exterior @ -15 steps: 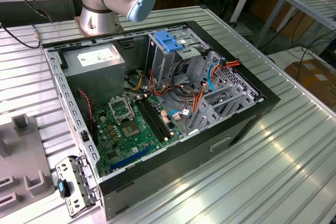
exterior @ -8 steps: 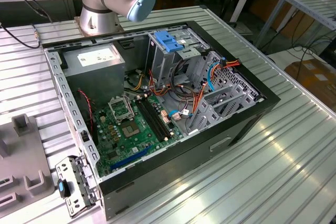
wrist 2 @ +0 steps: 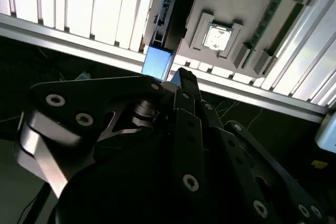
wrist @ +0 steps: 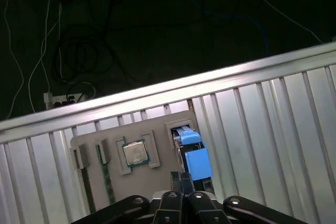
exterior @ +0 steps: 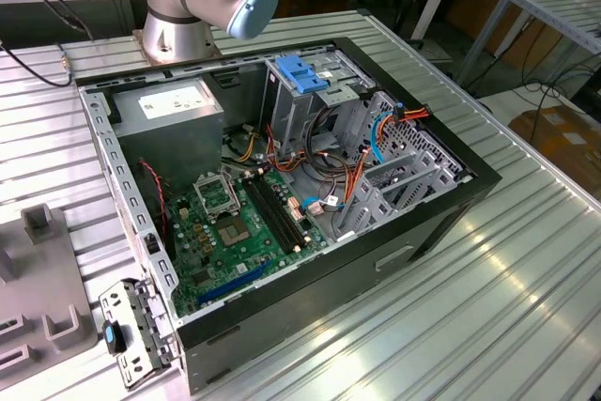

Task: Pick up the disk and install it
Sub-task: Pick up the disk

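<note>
Gripper [wrist: 181, 178], fingers together and empty, hangs near the disk [wrist: 198, 167] standing in its tray [wrist: 152, 127]; a clean grasp likely needs centring across its flat faces.

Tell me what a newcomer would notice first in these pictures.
In the exterior view, the open computer case on the ribbed metal table draws the eye first, its green motherboard laid bare. In the first wrist view, the disk with its bright blue rail stands in a slot of the grey tray, close beyond the end effector.
</note>
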Controlling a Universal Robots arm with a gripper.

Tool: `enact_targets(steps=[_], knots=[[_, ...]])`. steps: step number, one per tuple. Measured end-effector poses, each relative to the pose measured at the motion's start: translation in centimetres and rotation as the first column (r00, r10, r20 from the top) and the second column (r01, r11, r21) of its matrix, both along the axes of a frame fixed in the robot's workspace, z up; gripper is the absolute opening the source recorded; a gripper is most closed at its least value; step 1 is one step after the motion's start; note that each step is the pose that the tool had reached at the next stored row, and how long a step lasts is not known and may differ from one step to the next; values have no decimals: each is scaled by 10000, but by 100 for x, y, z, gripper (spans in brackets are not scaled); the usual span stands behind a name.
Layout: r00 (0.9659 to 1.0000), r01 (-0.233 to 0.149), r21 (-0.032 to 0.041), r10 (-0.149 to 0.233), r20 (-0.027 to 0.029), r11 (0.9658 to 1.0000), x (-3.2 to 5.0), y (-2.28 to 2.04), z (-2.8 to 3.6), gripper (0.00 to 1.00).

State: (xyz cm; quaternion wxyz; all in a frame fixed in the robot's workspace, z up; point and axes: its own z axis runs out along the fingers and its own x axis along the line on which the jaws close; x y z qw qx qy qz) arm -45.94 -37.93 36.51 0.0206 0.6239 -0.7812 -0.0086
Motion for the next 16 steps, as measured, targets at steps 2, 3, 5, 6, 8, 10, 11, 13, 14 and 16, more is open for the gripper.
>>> enact_targets(steps=[2, 3, 5, 6, 8, 10, 11, 13, 14, 16], knots=[[9994, -336, 0, 336, 0, 9994, 0, 0, 0, 11], [9993, -373, -1, 373, 0, 9993, 0, 0, -1, 11], [9991, -419, -2, 419, 8, 9991, 0, 3, -26, 24], [9991, -423, -1, 423, 22, 9991, 0, 3, -40, 29], [9990, -440, -3, 440, 57, 9990, -2, 7, -70, 42], [9986, -516, -5, 516, 113, 9987, -4, 24, -107, 48], [9985, -540, -5, 540, 131, 9985, -5, 25, -120, 54], [9983, -576, -7, 576, 133, 9983, -5, 26, -128, 54], [9982, -579, -8, 579, 132, 9983, -6, 26, -128, 54], [9982, -581, -7, 581, 135, 9983, -6, 26, -130, 54]])
